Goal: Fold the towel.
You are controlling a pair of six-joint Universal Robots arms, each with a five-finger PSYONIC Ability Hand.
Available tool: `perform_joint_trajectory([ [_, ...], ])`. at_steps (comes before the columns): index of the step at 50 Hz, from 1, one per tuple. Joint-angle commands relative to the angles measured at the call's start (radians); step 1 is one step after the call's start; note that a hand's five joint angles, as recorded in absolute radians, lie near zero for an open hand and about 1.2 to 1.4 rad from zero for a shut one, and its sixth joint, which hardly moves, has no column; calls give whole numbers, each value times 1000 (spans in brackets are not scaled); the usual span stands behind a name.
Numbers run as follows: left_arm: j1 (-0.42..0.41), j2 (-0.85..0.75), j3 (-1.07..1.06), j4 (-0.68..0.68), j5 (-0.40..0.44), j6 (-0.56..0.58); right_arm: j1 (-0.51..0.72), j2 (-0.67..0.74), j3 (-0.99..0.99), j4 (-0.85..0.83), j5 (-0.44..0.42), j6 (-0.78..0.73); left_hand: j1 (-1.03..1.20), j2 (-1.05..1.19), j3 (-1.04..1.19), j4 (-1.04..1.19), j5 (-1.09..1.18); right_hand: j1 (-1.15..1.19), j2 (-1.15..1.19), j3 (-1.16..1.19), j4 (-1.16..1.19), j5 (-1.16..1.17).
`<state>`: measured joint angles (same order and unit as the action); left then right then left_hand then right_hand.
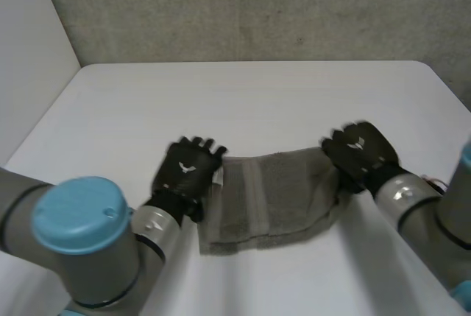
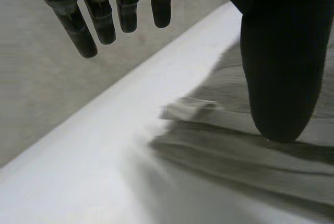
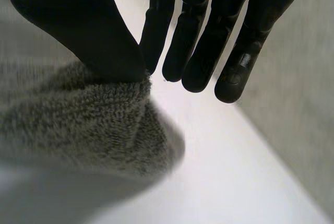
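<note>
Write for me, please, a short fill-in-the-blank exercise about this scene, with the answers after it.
1. The towel is ___ in colour.
2. It lies on a ___ table.
3. The right hand pinches it between a finger and the ___.
4. The left hand, its fingers straight, is ___.
Missing words: grey, white, thumb, open.

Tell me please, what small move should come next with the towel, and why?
Probably the right hand should carry its end of the towel over to the left. The left hand's fingers are straight, apart from the thumb over the cloth, so it grips nothing. The right hand seems to pinch its end between thumb and finger. That grip alone is likely enough for this fold.
</note>
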<state>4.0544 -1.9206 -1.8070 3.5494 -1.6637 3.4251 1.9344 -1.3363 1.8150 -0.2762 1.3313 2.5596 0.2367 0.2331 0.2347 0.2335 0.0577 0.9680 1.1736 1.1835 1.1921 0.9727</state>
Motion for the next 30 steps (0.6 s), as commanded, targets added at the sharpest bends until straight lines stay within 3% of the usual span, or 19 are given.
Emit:
perform_joint_trajectory([
  [1,129,159,-63,-4,-30,-1,275,61,-144,11,5,2,6,10,8,9,11,428,223,213,204,249],
  [8,224,261,-121,-6,-25,-10,518,267,-223,18,-30,14,6,10,8,9,11,428,223,213,204,249],
  [13,230,265,-138,-6,-10,-47,548,339,-235,63,-23,10,6,10,8,9,11,428,223,213,204,249],
  [17,225,262,-137,-4,5,-56,545,321,-235,80,-7,14,9,13,11,12,14,428,223,213,204,249],
  [18,225,256,-129,-3,12,-58,538,292,-235,84,2,19,9,13,11,12,14,182,-23,-33,-42,3],
  [19,225,256,-129,-3,12,-58,538,292,-235,84,2,19,9,13,11,12,14,180,-26,-36,-44,1],
  [21,209,250,-106,3,34,-60,491,209,-218,84,29,31,12,16,14,15,16,-531,-736,-746,-755,-710],
  [24,193,238,-86,5,44,-61,410,132,-195,86,68,53,15,19,17,18,19,-709,-915,-925,-933,-888],
  [30,127,209,-25,-1,44,-64,282,5,-137,86,108,159,12,16,14,15,17,-678,-883,-893,-902,-857],
])
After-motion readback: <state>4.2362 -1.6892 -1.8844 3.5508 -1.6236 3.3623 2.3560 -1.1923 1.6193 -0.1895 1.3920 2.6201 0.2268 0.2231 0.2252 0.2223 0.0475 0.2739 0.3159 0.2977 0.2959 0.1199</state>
